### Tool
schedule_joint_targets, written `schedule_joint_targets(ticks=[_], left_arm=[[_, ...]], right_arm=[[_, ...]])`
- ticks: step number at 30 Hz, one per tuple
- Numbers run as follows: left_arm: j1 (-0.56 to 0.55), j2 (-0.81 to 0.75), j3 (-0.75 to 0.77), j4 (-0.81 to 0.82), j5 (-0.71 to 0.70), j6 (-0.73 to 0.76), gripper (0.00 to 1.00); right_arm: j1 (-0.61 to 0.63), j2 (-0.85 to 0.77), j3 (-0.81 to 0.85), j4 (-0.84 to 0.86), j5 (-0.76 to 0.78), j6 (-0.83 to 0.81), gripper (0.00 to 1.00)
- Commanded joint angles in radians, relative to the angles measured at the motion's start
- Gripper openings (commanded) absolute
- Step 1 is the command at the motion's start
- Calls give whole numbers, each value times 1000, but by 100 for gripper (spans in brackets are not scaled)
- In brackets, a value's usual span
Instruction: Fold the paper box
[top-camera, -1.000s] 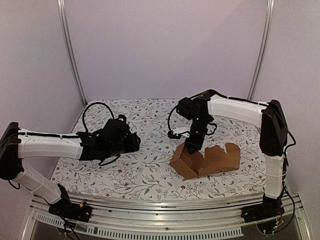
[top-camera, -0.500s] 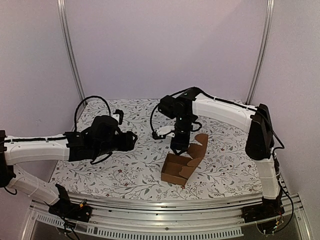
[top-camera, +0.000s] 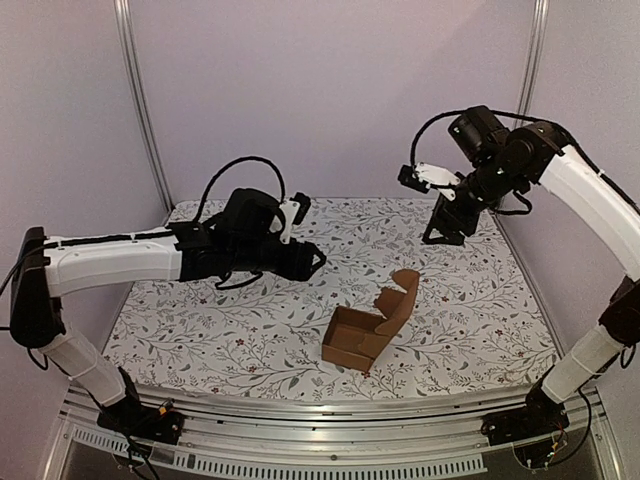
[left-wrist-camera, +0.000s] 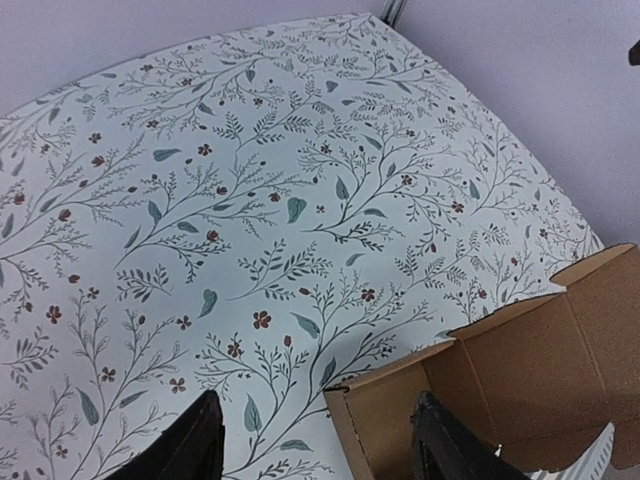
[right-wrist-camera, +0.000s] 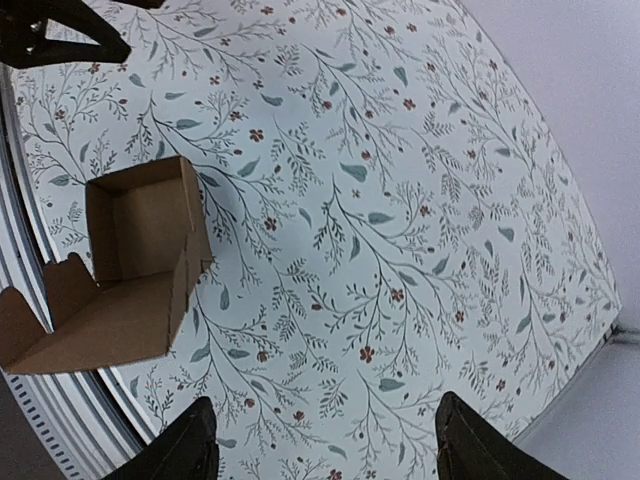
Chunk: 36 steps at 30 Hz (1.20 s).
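Note:
The paper box (top-camera: 365, 328) is plain brown cardboard, partly folded into an open-topped tray with one flap standing up at its right. It rests on the floral table near the front centre. My left gripper (top-camera: 316, 262) hovers open above and to the left of it; in the left wrist view the box (left-wrist-camera: 510, 360) fills the lower right, under the right finger. My right gripper (top-camera: 447, 232) is raised high at the back right, open and empty. From the right wrist the box (right-wrist-camera: 130, 265) lies far off at the left.
The floral tablecloth (top-camera: 230, 330) covers the table. Purple walls with metal posts (top-camera: 140, 100) close in the back and sides. An aluminium rail (top-camera: 320, 420) runs along the front edge.
My right gripper let go of the box, opened and rose to the back right. The box has shifted left and its flap stands up. My left arm swung toward the centre.

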Motion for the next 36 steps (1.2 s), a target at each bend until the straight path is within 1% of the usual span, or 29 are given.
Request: schedule_joint_targets(ticks=[1,3,5,6,8,10,12,14,17,20,24,26,27,29,30,32,34,36], left_arm=[[1,145,109,-151,64,6,63],[0,215,167,-208,107,-1,61],[-1,267,215,-279,137,-24,59],[-5,275,220,-293,146,-36,57],[-15,255,185,-286,134,-60,57],[-23,208,117,-266,125,-83,56],[-28,151,41,-251,117,-104,55],[-32,100,-34,-250,120,-122,54],[-49,53,-153,-211,115,-168,52],[-85,42,-262,-104,112,-234,51],[-181,70,-286,-19,44,-308,51],[-237,79,-288,-7,8,-341,51],[-263,80,-293,-3,-10,-358,51],[-311,75,-308,8,-32,-390,51],[-333,71,-312,5,-43,-399,51],[-371,51,-309,-41,-74,-413,51],[-397,7,-308,-107,-112,-406,51],[-406,-68,-308,-175,-155,-386,51]], right_arm=[[-185,-209,-308,184,-90,124,78],[-243,-308,-466,248,-141,168,86],[-253,-366,-582,259,-220,171,88],[-254,-390,-632,258,-259,147,87],[-253,-405,-710,255,-305,127,84],[-251,-387,-759,250,-342,101,80],[-250,-363,-788,265,-371,84,79],[-245,-326,-782,283,-429,80,78],[-209,-229,-683,269,-511,85,75],[-145,-82,-557,278,-506,100,70],[-87,55,-446,455,-511,203,69],[-55,140,-302,451,-521,247,69],[-41,217,-184,424,-524,261,69],[-26,325,-13,378,-528,275,69],[-26,386,47,369,-527,283,69],[-27,442,127,351,-494,296,70],[-37,453,143,347,-444,280,71],[-63,426,121,346,-406,275,73]])
